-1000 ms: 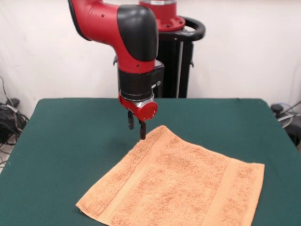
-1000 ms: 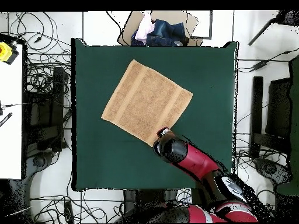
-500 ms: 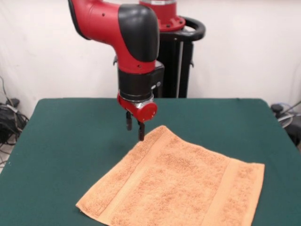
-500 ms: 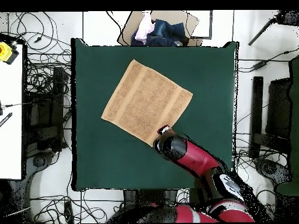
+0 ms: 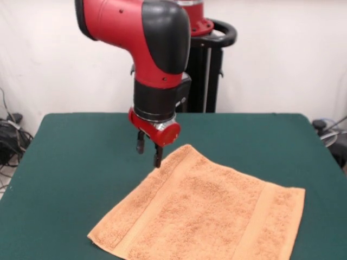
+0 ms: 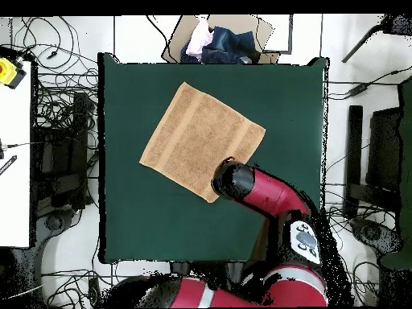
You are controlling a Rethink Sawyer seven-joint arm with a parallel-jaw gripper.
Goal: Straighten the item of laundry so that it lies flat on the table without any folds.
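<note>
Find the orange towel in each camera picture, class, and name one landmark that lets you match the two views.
Front view: the towel lies spread in the lower middle and right, running off the bottom edge.
Overhead view: it lies as a tilted square in the upper middle of the green table.
Shared landmark: the towel corner beside the end effector, which the arm leaves visible from overhead.

A robotics lab, to judge by the red and black arm (image 5: 146, 49) on its pedestal at a green felt bench (image 6: 133, 217), the plain white wall behind, and the tangle of cables (image 6: 60, 105) and equipment stands across the floor on all sides.
</note>
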